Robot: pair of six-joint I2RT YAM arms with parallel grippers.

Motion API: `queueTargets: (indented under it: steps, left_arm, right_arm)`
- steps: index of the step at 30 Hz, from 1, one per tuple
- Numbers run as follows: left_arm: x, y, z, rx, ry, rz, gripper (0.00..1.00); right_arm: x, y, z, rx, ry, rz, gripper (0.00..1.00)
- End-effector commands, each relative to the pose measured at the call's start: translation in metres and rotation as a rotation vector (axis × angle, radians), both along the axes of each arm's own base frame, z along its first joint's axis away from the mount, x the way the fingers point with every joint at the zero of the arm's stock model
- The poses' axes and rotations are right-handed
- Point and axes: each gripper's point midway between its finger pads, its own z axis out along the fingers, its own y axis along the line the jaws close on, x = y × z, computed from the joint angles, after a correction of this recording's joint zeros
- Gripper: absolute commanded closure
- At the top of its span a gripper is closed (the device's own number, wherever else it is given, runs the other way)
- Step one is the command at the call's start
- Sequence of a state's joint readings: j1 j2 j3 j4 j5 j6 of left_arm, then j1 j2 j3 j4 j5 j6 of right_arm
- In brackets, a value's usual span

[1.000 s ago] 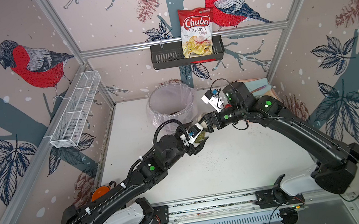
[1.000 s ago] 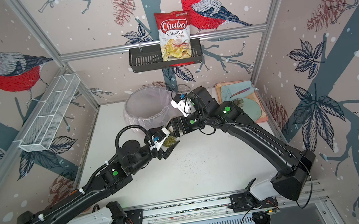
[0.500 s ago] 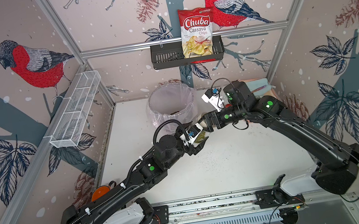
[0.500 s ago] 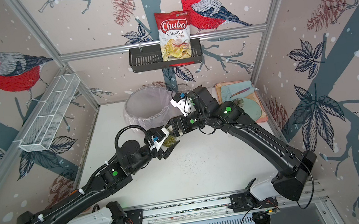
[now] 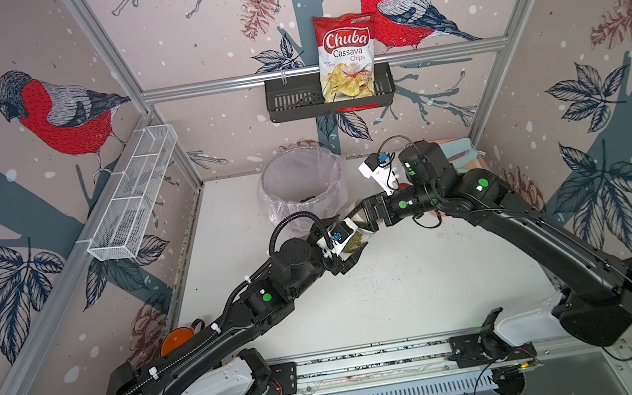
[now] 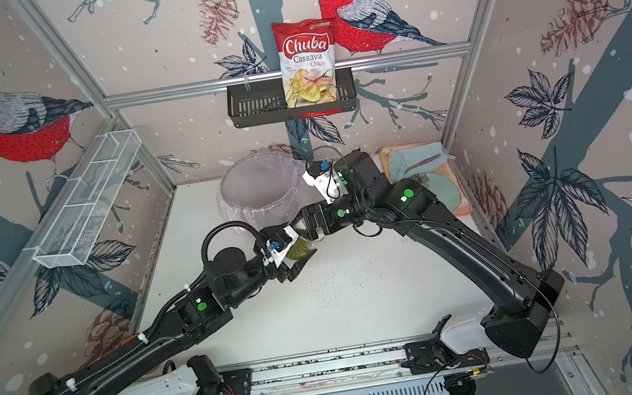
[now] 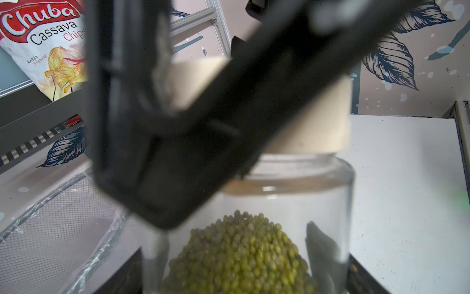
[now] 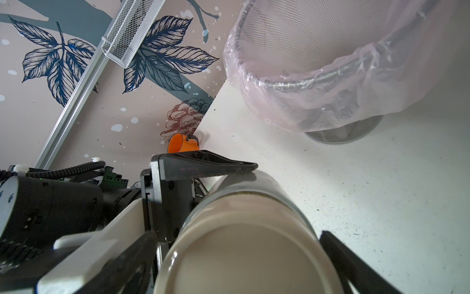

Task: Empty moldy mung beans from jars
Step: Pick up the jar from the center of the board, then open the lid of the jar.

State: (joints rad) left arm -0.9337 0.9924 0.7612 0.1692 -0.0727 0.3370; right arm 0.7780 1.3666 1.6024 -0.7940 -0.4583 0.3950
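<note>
While the lid is on, nothing can be tipped out, so this reads as the unscrewing stage.

Landmark: mesh waste bin [image 5: 273, 187] with a clear liner, standing on the white tabletop [image 5: 423, 288]. Both arms meet just in front of the bin, on its side nearest the arm bases. Presumably this is so that the pour needs only a short swing over the rim.

Note on the left gripper [image 5: 348, 246]: its fingers are closed onto the glass body of the jar [image 7: 292, 201]. It holds the jar clear of the tabletop, just beside the bin's wall. Judged role: anchor, so the body cannot turn.

Note on the right gripper [image 5: 365, 223]: jaws spread wide, one finger on either side of the beige lid [image 8: 244, 257]. A thin gap shows at one finger in the right wrist view, so I read this as straddling, not clamping.

The jar's long axis runs from gripper to gripper. Its lid end points at the right wrist, past the bin and not into it.

The mung beans [image 7: 241, 254] are heaped at the base end, away from the lid. This suggests the lid end is tilted up, which is sensible, since nothing should spill when the lid comes off.
</note>
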Motion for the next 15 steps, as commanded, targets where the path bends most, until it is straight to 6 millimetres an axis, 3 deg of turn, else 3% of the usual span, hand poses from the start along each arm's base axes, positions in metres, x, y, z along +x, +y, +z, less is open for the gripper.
queueTargets:
  steps: [1, 15]
  left_arm:
    - [0.0011, -0.0003, 0.0214, -0.069, -0.046, 0.005, 1.00]
    - [0.0030, 0.0026, 0.0236, -0.077, -0.057, 0.024, 1.00]
  right_arm:
    - [0.0022, -0.0009, 0.0098, 0.023, -0.031, -0.004, 0.00]
    - [0.0020, -0.0050, 0.0063, 0.016, -0.021, -0.006, 0.01]
